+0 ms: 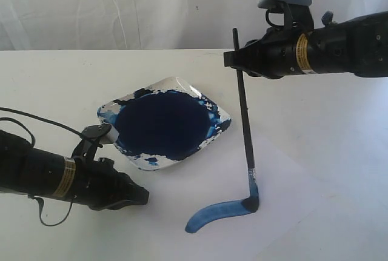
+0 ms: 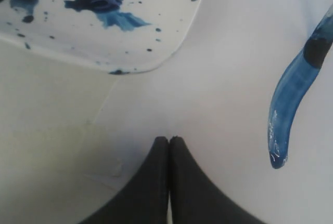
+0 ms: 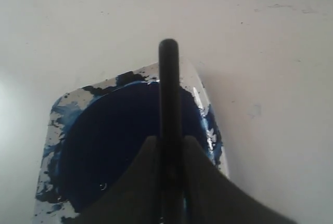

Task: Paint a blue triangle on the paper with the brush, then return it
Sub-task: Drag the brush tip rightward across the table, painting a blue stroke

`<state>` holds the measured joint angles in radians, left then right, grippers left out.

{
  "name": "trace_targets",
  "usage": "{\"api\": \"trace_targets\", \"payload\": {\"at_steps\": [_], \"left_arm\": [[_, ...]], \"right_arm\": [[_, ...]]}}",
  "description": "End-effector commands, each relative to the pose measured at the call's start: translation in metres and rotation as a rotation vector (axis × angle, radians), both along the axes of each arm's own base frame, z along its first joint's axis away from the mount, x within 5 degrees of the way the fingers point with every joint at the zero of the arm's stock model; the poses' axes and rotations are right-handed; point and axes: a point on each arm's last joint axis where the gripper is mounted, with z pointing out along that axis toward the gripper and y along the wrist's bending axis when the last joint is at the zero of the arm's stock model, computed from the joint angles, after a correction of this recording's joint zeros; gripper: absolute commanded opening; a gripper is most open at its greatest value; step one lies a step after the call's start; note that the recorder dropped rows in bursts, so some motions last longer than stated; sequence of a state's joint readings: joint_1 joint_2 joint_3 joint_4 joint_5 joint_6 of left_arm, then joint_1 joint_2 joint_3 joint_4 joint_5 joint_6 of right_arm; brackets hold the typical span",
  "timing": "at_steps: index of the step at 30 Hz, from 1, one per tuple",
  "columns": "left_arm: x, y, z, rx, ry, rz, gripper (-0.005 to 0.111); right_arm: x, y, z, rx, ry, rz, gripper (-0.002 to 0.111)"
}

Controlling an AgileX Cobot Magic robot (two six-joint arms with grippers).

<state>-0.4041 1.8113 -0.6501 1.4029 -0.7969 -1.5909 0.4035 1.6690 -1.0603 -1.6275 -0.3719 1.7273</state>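
Thin black-handled paintbrush (image 1: 244,115), judged light and stiff with soft wet bristles, stands near-upright, tip on white paper sheet (image 1: 303,227) at end of curved light-blue stroke (image 1: 215,214); right jaws clamped on upper handle, a sound hold; left jaws closed, empty, low over bench (image 1: 60,79)

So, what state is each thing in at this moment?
Brush: near upright, bristles down on the paper.
Right gripper: shut on the handle, near its top end.
Left gripper: shut, empty, low beside the dish.
Blue triangle: only one curved stroke laid, outline not closed.
Dish: flat on the table, rim splattered, holding a navy paint pool.
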Motion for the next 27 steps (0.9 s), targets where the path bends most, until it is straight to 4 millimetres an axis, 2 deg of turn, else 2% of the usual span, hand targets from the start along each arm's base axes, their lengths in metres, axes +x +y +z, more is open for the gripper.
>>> {"api": "trace_targets", "payload": {"at_steps": [1,11,27], "left_arm": [[0.0000,-0.0006,0.0002,0.004,-0.004,-0.003,0.000],[0.0000,-0.0006,0.0002,0.004,-0.004,-0.003,0.000],[0.0000,-0.0006,0.0002,0.004,-0.004,-0.003,0.000]], "right_arm": [[0.0038,-0.0066,-0.0020,-0.082,-0.057,-0.024,0.000],[0.0094,-0.0139,-0.0025,-0.133,-0.086,-0.107,0.000],[0.0108,-0.0158,-0.0026,-0.145,-0.092,-0.130,0.000]]}}
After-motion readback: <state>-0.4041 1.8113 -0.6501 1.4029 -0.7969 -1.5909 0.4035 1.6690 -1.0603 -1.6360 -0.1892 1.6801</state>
